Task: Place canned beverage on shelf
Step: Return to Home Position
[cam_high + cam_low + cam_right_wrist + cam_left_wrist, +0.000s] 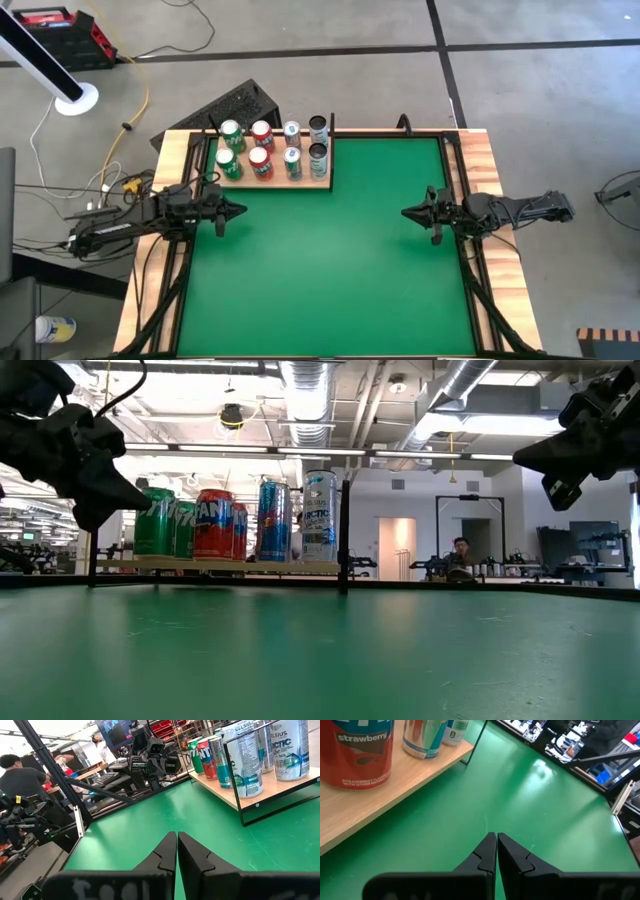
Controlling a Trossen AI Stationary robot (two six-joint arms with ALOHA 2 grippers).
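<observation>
The left end effector (pixel 236 211), fingers pressed together, hovers near the tabletop's (pixel 330 290) left edge, just before the shelf (pixel 275 183), where eight cans (pixel 262 152) stand in two rows. The right end effector (pixel 410 212), likewise pressed together, hovers near the right edge.

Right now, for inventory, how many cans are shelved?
8 on the pale wooden shelf, left to right: two green cans, two red cans, two blue cans, two silver cans.

Robotics lab in an open industrial hall: exposed ducts (pixel 310 385) & strip lights (pixel 480 425) overhead, bare concrete floor (pixel 330 30) w/ loose cables (pixel 50 187). Small shelf (pixel 300 183) sits on a wood-edged, green-mat test table (pixel 330 270). Beyond it are benches w/ equipment (pixel 440 567), a monitor (pixel 112 730) and people (pixel 17 777) at workstations.
</observation>
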